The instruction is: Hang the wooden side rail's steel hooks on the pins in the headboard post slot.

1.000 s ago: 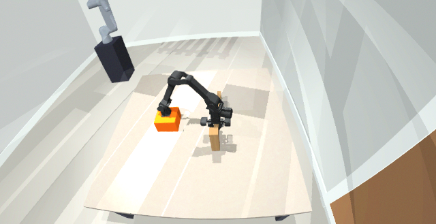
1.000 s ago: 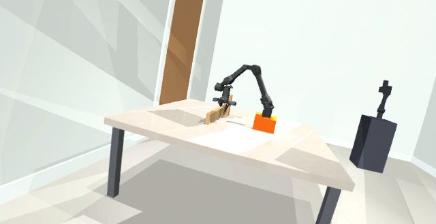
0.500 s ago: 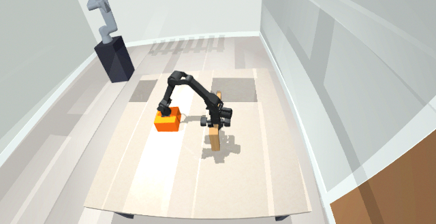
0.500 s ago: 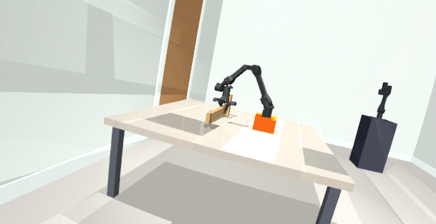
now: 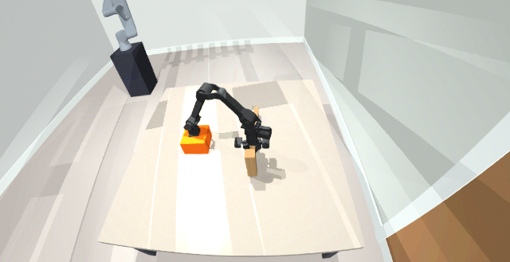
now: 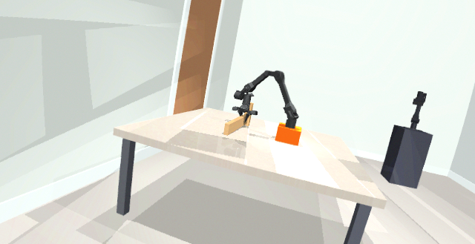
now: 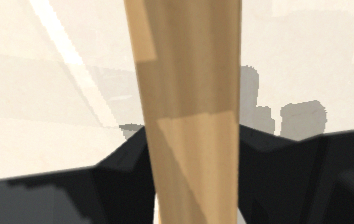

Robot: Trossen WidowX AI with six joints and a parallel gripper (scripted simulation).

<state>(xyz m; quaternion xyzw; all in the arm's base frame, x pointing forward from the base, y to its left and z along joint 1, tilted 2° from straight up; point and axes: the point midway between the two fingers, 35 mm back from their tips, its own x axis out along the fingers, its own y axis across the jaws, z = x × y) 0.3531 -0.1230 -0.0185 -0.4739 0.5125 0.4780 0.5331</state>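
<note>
The wooden side rail [image 5: 251, 166] [image 6: 233, 125] [image 7: 193, 90] stands on its narrow edge, running from its free end toward the headboard post. My gripper [image 5: 253, 146] [image 6: 244, 118] [image 7: 180, 125] is shut on the rail, with one black finger on each side of it. The free end is low at the table; whether it touches is too small to tell. The upright headboard post [image 5: 256, 111] [image 6: 251, 107] stands behind my gripper, at the rail's other end, and is partly covered by the arm. The steel hooks, the slot and the pins are hidden or too small to see.
The arm's orange base block [image 5: 195, 147] [image 6: 288, 135] stands on the table [image 5: 131, 222] [image 6: 148, 136], to the rail's left in the top view. A second, grey arm on a dark pedestal [image 5: 135, 71] [image 6: 406, 156] stands off the table.
</note>
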